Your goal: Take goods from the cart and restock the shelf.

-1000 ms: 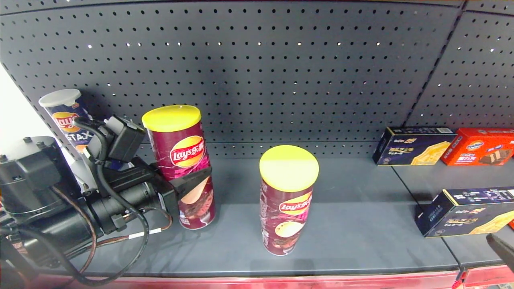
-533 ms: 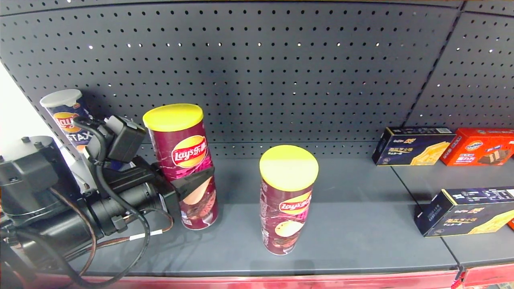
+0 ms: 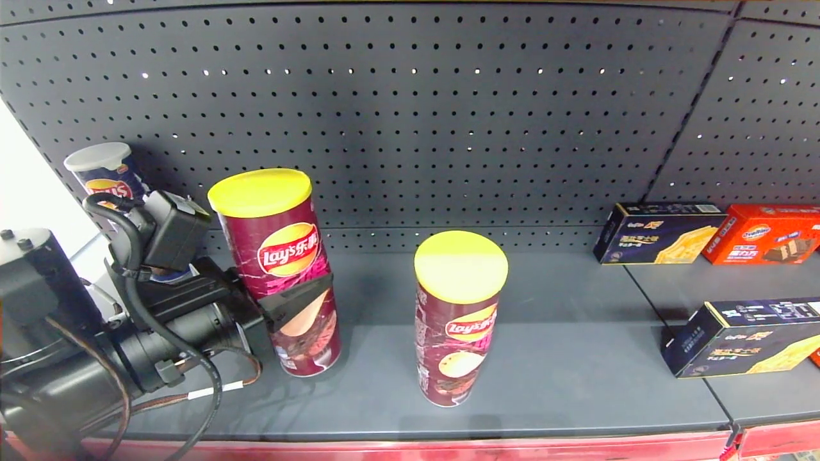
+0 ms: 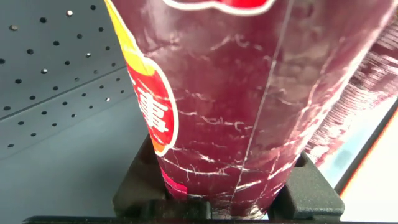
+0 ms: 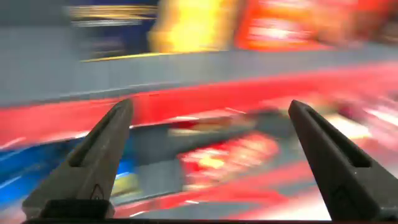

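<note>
Head view: left claw (image 3: pixel 293 302) grips chips can (image 3: pixel 279 246)

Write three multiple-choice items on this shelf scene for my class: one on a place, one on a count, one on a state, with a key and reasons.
1. Where does the blue can with the white lid stand?
A. At the shelf's left end
B. Between two boxes
C. On top of a box

2. How many yellow-lidded cans are there?
A. One
B. Two
C. Four

3. What is the left gripper doing?
A. Hanging open and empty
B. Clamping a yellow-lidded can
C. Clamping a box

Key:
1 A, it stands by the back panel, behind the left arm.
2 B, there is the held can and the free-standing can.
3 B, the left wrist view has both fingers pressed on the can's sides.
</note>
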You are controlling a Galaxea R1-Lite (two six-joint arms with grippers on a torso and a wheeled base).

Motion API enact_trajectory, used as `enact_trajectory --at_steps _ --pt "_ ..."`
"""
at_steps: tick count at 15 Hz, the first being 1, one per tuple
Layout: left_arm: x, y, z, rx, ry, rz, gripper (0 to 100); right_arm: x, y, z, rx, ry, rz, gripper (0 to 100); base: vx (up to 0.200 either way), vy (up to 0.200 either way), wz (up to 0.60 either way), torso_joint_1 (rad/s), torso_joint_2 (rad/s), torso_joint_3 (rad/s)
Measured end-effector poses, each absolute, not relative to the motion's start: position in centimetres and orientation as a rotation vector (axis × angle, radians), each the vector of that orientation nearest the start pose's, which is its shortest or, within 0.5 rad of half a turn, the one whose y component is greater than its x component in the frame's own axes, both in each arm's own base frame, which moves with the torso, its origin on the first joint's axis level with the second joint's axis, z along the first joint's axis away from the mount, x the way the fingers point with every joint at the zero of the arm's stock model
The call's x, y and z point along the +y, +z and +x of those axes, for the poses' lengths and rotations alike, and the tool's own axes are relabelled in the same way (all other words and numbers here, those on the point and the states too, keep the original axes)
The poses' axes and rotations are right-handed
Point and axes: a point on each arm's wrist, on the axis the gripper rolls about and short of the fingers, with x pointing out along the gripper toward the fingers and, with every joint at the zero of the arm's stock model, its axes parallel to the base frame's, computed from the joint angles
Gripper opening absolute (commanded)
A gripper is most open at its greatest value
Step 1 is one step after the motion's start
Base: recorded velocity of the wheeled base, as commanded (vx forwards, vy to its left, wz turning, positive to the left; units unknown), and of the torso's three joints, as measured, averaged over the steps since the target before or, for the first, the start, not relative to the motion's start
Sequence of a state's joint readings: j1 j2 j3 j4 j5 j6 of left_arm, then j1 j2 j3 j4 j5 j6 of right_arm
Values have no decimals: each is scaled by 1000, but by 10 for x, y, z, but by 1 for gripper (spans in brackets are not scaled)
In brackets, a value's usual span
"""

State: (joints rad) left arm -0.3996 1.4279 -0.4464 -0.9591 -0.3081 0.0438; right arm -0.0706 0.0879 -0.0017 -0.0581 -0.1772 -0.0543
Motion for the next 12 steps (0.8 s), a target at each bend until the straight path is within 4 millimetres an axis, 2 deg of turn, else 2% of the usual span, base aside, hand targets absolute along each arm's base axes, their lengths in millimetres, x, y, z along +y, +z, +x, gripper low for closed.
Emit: enact_trajectory --at_steps 2,4,12 --pt "-92 193 197 0 -715 43 0 2 81 -16 50 -44 -46 100 0 0 0 0 0 0" --pt "-93 194 196 -6 -720 42 0 1 78 -16 85 -56 -2 100 0 0 0 0 0 0" --pt "-91 201 193 -32 -724 38 0 1 77 -16 86 -47 -1 100 0 0 0 0 0 0"
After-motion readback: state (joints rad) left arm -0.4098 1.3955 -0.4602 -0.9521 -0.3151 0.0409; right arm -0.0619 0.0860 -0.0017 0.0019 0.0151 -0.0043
